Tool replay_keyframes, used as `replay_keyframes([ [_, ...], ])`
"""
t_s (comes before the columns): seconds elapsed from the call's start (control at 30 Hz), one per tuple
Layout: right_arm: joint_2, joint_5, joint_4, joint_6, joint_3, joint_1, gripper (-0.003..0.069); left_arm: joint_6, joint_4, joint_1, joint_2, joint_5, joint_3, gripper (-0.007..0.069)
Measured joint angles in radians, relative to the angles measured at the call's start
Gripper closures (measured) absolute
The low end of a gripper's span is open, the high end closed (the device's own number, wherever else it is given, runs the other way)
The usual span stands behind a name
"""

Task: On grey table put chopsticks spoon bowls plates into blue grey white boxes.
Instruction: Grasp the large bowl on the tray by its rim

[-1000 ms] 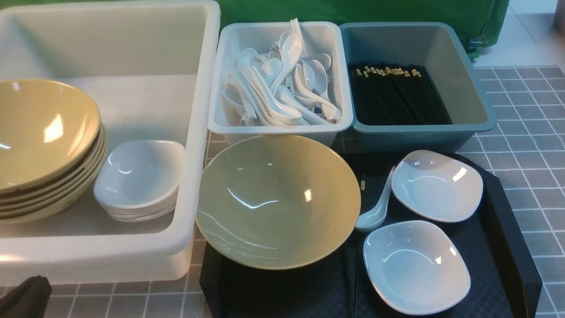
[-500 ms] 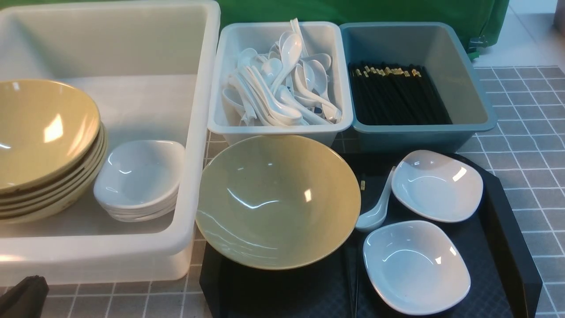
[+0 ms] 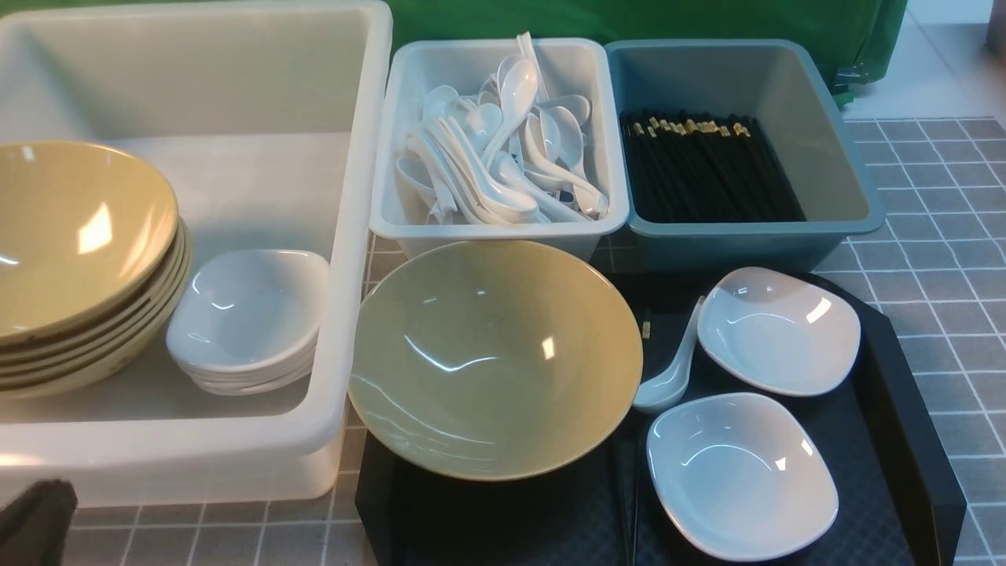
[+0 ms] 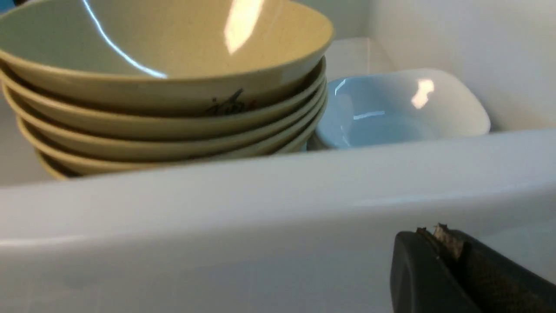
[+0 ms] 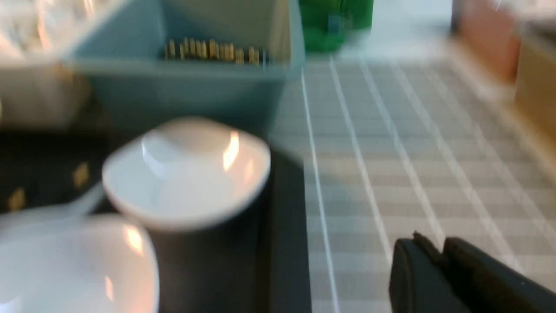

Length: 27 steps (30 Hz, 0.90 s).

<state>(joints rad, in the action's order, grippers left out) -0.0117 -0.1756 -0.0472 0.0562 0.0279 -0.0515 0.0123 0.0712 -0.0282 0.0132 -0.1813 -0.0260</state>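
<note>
Tray not yet cleared, both arms holding low at the near edge.

From my seat the loose yellow bowl (image 3: 495, 358) sits on the black tray (image 3: 904, 377). The spoon (image 3: 668, 377) lies just beside it at 3 o'clock, with the chopsticks (image 3: 646, 326) half hidden there. The far plate (image 3: 778, 330) is beyond the spoon at 3, the near plate (image 3: 739, 472) at 4. The grey-white bin (image 3: 503, 228) of spoons stands at 12, the blue bin (image 3: 747, 236) of chopsticks at 1, and the white tub (image 3: 346, 236) with its bowl stack (image 3: 78, 236) at 9, all on the grey table (image 3: 943, 236). The left gripper (image 4: 434, 232) is pressed together outside the tub wall. The right gripper (image 5: 438, 250) is blurred; I cannot tell whether its fingers meet.
</note>
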Motion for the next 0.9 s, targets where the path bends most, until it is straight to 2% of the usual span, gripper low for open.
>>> replay_keyframes([
  [0.07, 0.000, 0.069, 0.000, 0.000, 0.000, 0.000, 0.0542, 0.000, -0.003, 0.000, 0.000, 0.088, 0.000, 0.0632],
  [0.17, 0.000, 0.342, 0.001, 0.000, 0.000, 0.000, 0.0538, 0.033, -0.011, 0.000, 0.000, 0.343, 0.000, 0.0632],
  [0.27, 0.000, 0.538, 0.001, 0.011, 0.000, 0.000, 0.0533, 0.067, -0.011, 0.000, 0.000, 0.563, 0.000, 0.0632],
  [0.33, 0.000, 0.654, 0.001, 0.076, 0.000, 0.000, 0.0529, 0.106, -0.011, 0.000, 0.000, 0.712, 0.000, 0.0632],
  [0.37, 0.000, 0.676, 0.001, 0.096, 0.000, 0.000, 0.0529, 0.113, -0.011, 0.000, 0.000, 0.728, 0.000, 0.0632],
  [0.4, 0.000, 0.769, 0.001, 0.211, 0.000, 0.000, 0.0527, 0.138, -0.019, 0.000, 0.000, 0.842, 0.000, 0.0632],
  [0.43, 0.000, 0.778, 0.001, 0.222, 0.000, 0.000, 0.0527, 0.141, -0.020, 0.000, 0.000, 0.853, 0.000, 0.0632],
  [0.47, 0.000, 0.826, 0.002, 0.284, 0.000, 0.000, 0.0528, 0.166, -0.035, 0.000, 0.002, 0.898, 0.004, 0.0632],
  [0.57, 0.000, 0.845, 0.006, 0.334, 0.000, 0.000, 0.0528, 0.217, -0.053, 0.000, 0.002, 0.807, 0.080, 0.0632],
  [0.67, 0.004, 0.729, 0.009, 0.337, -0.075, 0.000, 0.0528, 0.234, -0.059, 0.000, -0.052, 0.532, 0.313, 0.0632],
  [0.7, 0.007, 0.715, 0.009, 0.333, -0.094, 0.000, 0.0528, 0.234, -0.059, 0.000, -0.066, 0.494, 0.329, 0.0632],
  [0.8, 0.048, 0.430, 0.010, 0.264, -0.260, 0.000, 0.0531, 0.202, -0.054, 0.000, -0.216, 0.252, 0.542, 0.0632],
  [0.9, 0.149, 0.088, 0.011, 0.105, -0.441, -0.001, 0.0559, 0.154, -0.053, -0.004, -0.441, 0.039, 0.711, 0.0632],
])
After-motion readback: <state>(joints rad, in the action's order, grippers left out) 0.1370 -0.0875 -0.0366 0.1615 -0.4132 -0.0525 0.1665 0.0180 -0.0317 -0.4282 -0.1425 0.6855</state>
